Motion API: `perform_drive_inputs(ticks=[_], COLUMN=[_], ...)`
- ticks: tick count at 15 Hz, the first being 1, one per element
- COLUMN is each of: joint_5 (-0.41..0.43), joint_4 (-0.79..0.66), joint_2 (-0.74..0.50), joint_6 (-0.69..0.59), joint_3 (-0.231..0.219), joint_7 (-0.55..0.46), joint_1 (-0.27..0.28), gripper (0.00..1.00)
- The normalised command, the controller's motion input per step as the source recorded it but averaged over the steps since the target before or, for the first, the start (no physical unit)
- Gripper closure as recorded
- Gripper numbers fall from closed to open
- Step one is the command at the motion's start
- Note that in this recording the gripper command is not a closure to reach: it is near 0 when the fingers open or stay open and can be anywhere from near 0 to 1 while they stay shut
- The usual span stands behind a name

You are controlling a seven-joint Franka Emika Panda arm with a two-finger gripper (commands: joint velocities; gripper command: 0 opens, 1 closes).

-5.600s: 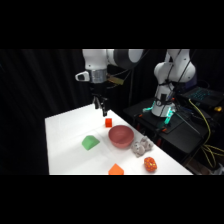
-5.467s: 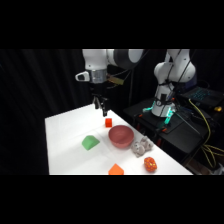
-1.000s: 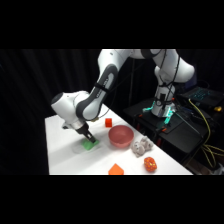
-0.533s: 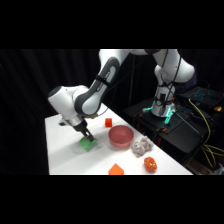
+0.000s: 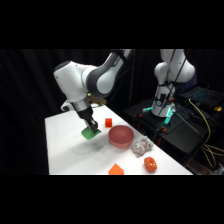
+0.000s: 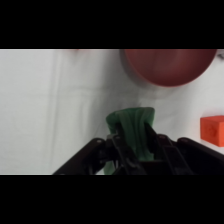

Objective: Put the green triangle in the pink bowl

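Btwn claw [image 6: 134,150] fingers: green triangle [image 6: 134,131], clamped, off table [image 5: 65,150]; pink bowl [image 5: 121,136] nearby.

In the side view the gripper [image 5: 91,126] hangs over the counter [image 5: 65,150] left of centre, with the green triangle [image 5: 90,132] between its fingers and apparently lifted clear of the surface. The pink bowl [image 5: 121,136] sits on the counter to the right of the triangle, near but apart. A small cube [image 5: 108,122] lies behind the bowl. Right of the bowl, just beside it, rests a lumpy object [image 5: 141,146]; a round object [image 5: 149,163] lies in front of that. A block [image 5: 116,170] sits at the front edge.

In the wrist view the triangle [image 6: 132,131] is between the gripper's fingers, the bowl [image 6: 167,66] beyond it.
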Motion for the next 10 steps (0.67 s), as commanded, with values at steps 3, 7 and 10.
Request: perform_drive_inputs(ticks=[3, 7, 10], joint_5=[-0.106, -0.167, -0.226], joint_4=[-0.89, -0.78, -0.56], joint_2=[-0.72, -0.58, -0.38], joint_6=[0.38, 0.34, 0.24], joint_3=[-0.064, -0.053, -0.021], joint_7=[0.14, 0.22, 0.27], joint_1=[0.103, 0.137, 0.156], gripper=[0.99, 0.98, 0.98])
